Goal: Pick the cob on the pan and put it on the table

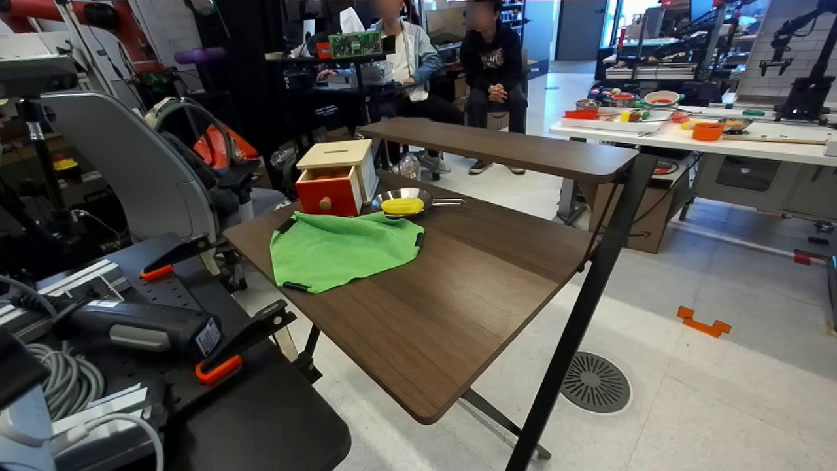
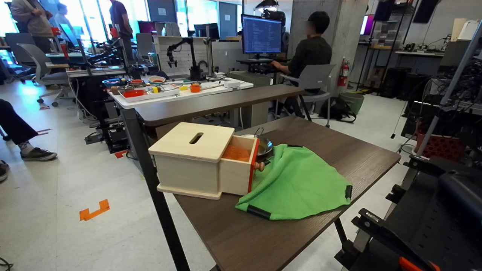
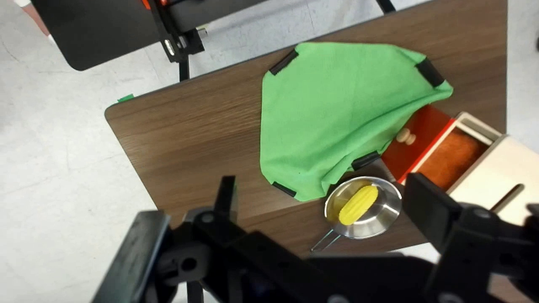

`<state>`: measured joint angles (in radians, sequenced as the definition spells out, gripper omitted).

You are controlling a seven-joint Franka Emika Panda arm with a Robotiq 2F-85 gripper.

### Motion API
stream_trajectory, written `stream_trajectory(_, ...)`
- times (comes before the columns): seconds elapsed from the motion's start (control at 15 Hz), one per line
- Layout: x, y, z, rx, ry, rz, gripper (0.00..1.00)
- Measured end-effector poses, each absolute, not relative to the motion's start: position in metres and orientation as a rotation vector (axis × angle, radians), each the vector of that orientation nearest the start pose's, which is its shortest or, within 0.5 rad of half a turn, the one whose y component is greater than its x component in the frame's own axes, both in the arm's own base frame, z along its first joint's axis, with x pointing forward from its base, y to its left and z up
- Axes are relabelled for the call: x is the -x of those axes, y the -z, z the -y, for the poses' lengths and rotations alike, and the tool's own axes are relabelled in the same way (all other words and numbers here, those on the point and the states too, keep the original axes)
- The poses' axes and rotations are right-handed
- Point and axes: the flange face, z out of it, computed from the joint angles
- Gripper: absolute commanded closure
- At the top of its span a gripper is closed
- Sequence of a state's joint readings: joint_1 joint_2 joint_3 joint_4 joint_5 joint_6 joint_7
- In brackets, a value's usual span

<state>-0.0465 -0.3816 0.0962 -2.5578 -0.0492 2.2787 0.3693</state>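
Yep, the cob [image 3: 358, 205] is sitting in the pan [image 3: 389, 214]: bright yellow, lying on a slant, one end toward the wire handle [image 3: 326, 240]. My wrist view looks down on the table [image 3: 189, 139], and the gripper [image 3: 326, 198] has its fingers [image 3: 431, 206] spread wide. The pan shows up in the gap between them on my screen, but I honestly can't tell how high above it I am.

Right beside the pan there's a green cloth [image 3: 328, 105] laid on the table, kinda rumpled, with black strips [image 3: 429, 72] along its edge. It comes right up to the pan's rim; can't tell from here if they touch. Also near the pan is a pale wooden box [image 3: 516, 164] with a slot [image 3: 508, 198] in the top. Its drawer [image 3: 423, 145] is pulled partway out, red front, round wooden knob [image 3: 403, 135], some orange stuff [image 3: 457, 158] inside that I can't make out.

In an exterior view the drawer hides a chunk of the pan [image 2: 266, 146] from me. Both exterior views give me the raised brown shelf [image 1: 497, 147] at the back of the table. In an exterior view I've also got a couple of people [image 1: 494, 75] sitting behind it.
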Motion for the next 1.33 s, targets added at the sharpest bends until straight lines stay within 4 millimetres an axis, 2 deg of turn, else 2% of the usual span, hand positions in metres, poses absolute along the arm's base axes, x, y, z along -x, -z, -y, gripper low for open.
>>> stream_trajectory(0.27,-0.464,-0.350,-0.018,3.104,0.151,-0.762,0.00)
stream_trajectory(0.53,-0.510,-0.303,0.005,3.034,0.065,-1.026,0.00)
stream_trajectory(0.8,-0.555,-0.257,0.022,2.971,0.058,-1.189,0.00)
stream_trajectory(1.0,-0.583,-0.226,0.012,2.927,0.117,-1.250,0.00)
stream_trajectory(1.33,-0.613,-0.177,-0.031,2.877,0.153,-1.288,0.00)
